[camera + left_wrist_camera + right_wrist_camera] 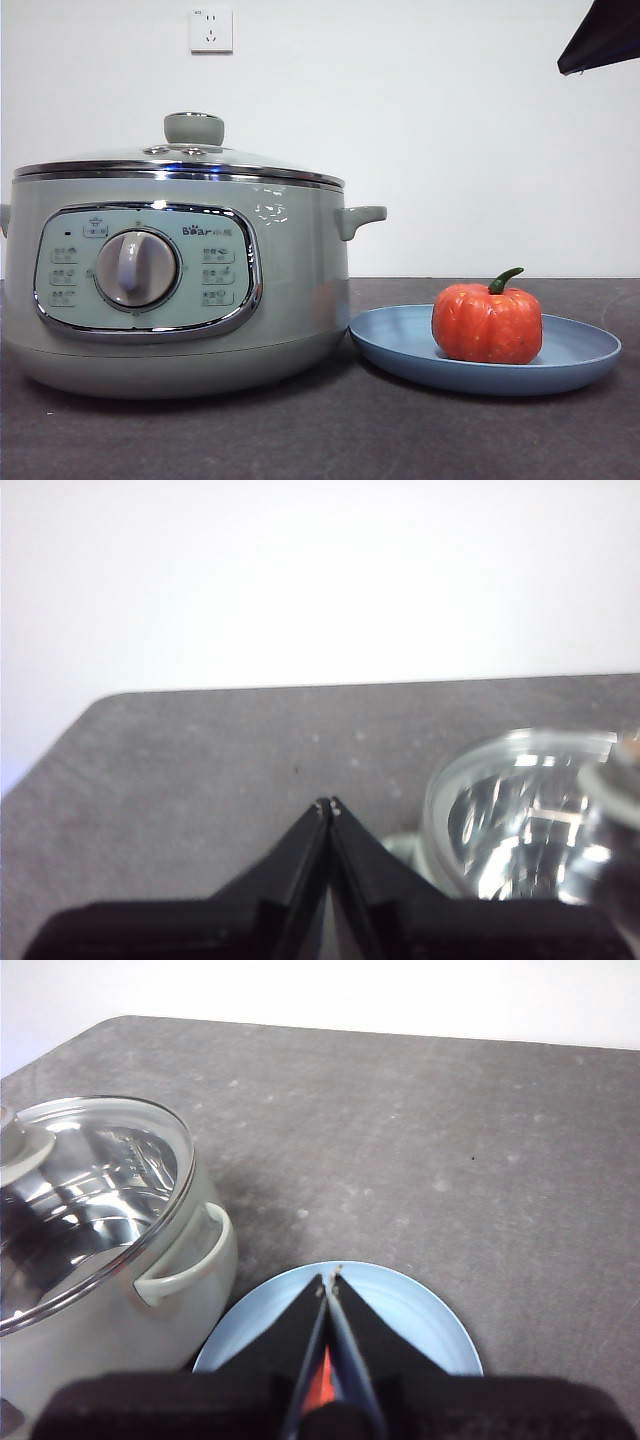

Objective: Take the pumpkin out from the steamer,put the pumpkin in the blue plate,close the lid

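The orange-red pumpkin with a green stem sits upright on the blue plate, to the right of the sage-green steamer. The glass lid rests on the steamer, its pale green knob on top. My right gripper is shut and empty, raised above the plate; a sliver of the pumpkin shows under its jaws. My left gripper is shut and empty, above the table beside the lid. A black arm tip shows at the front view's top right corner.
The dark grey table stretches in front of the pot and plate. A white wall with a socket stands behind. The steamer's side handle points toward the plate.
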